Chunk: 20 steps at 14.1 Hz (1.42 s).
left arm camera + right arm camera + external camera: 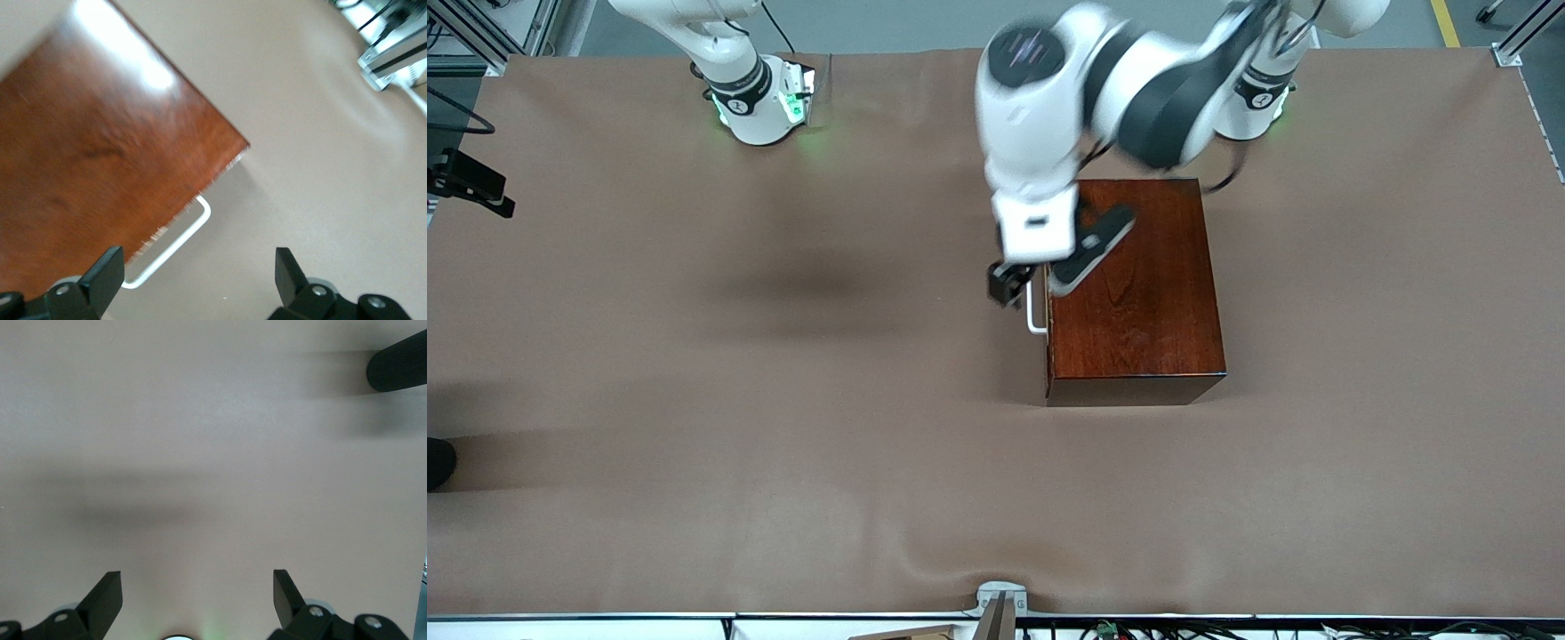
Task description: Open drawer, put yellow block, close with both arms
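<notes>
The drawer (1047, 302) is shut in the brown box (1134, 284) on the table (694, 400). The left claw (193, 280) moves fast, wide open, high above the white handle (175, 243). Next it should move away from the box. The right claw (197, 600) waits, open, over bare table. No yellow block shows.

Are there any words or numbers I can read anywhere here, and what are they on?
No words or numbers can be read here.
Small dark mark on the right arm's base: too small to read.
Similar mark on the left arm's base: too small to read.
The wooden box carries no lettering.
</notes>
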Each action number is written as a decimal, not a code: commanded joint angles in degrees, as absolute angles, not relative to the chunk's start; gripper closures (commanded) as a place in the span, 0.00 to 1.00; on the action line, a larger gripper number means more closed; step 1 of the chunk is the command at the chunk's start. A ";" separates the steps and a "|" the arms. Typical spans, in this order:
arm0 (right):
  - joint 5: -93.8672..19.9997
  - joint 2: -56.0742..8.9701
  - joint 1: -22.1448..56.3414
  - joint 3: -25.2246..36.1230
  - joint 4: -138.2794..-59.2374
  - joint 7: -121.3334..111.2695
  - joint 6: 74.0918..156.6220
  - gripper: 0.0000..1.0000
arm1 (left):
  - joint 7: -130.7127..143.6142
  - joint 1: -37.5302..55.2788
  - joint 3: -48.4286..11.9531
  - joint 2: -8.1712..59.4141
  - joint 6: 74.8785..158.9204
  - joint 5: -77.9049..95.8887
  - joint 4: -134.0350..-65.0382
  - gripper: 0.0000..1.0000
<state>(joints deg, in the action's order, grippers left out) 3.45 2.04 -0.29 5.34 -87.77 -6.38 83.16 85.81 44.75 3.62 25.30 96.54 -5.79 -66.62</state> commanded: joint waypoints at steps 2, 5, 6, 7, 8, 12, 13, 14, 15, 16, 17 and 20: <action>4.48 1.67 -0.70 4.92 -87.01 -7.03 82.62 0.00 | 68.07 37.02 3.25 17.06 90.63 -4.48 -70.40 0.00; 4.39 1.67 -0.44 4.92 -87.01 -7.03 82.70 0.00 | 54.01 30.17 3.16 14.33 85.89 -2.47 -70.49 0.00; 4.39 1.76 -0.44 4.92 -87.01 -7.03 82.71 0.00 | 49.96 28.23 3.16 13.63 85.26 -2.20 -70.66 0.00; 4.39 1.67 -0.44 4.92 -87.01 -7.03 82.71 0.00 | 47.05 26.82 3.16 13.19 84.12 -2.20 -70.66 0.00; 4.39 1.67 -0.44 4.92 -87.01 -7.03 82.71 0.00 | 43.80 25.07 3.16 12.66 82.98 -2.02 -70.75 0.00; 4.39 1.67 -0.70 4.92 -87.01 -7.03 82.62 0.00 | 29.39 17.95 3.08 8.98 80.42 -1.93 -75.03 0.00; 4.39 1.67 -0.62 4.92 -87.01 -7.03 82.62 0.00 | 24.92 15.49 2.99 7.05 80.77 -1.93 -77.84 0.00; 4.39 1.67 -0.62 4.92 -87.01 -7.03 82.70 0.00 | 20.78 13.73 2.99 5.20 80.95 -1.93 -80.05 0.00; 4.39 1.67 -0.62 4.92 -87.01 -7.03 82.62 0.00 | 17.35 11.80 2.90 3.62 81.12 -1.93 -82.16 0.00; 4.39 1.67 -0.70 4.92 -87.01 -7.03 82.79 0.00 | 14.70 10.04 2.38 1.95 81.21 -1.93 -84.09 0.00; 4.31 1.67 -0.96 4.92 -86.92 -7.03 82.79 0.00 | 12.15 8.19 1.94 0.37 81.30 -1.93 -86.20 0.00; 4.31 1.67 -0.88 4.92 -86.92 -7.03 82.88 0.00 | 5.82 5.72 1.76 -5.08 83.93 -1.93 -93.58 0.00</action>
